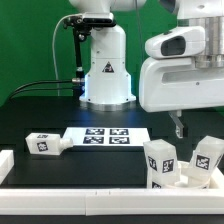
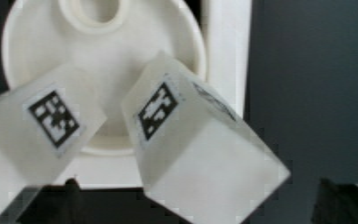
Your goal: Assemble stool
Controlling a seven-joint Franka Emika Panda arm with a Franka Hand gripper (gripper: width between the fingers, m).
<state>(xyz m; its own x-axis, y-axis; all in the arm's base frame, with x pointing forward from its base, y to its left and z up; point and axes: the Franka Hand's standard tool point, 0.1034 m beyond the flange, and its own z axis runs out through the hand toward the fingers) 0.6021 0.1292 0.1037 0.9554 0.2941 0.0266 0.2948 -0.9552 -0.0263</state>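
Note:
In the exterior view my gripper (image 1: 180,128) hangs at the right, just above two chunky white stool legs (image 1: 160,160) (image 1: 207,158) with black-and-white tags. A third leg (image 1: 44,143) lies on its side at the left. In the wrist view the round white seat (image 2: 105,60) lies beyond two tagged legs (image 2: 51,125) (image 2: 185,125). My gripper (image 2: 197,200) is open. Its dark fingertips (image 2: 51,203) stand on either side of the nearer leg without touching it. In the exterior view the seat is mostly hidden behind the legs.
The marker board (image 1: 105,135) lies flat at the table's middle. A long white border rail (image 1: 90,183) runs along the front edge and turns up the left side (image 1: 6,160). The arm's white base (image 1: 106,70) stands at the back, with black cables to its left.

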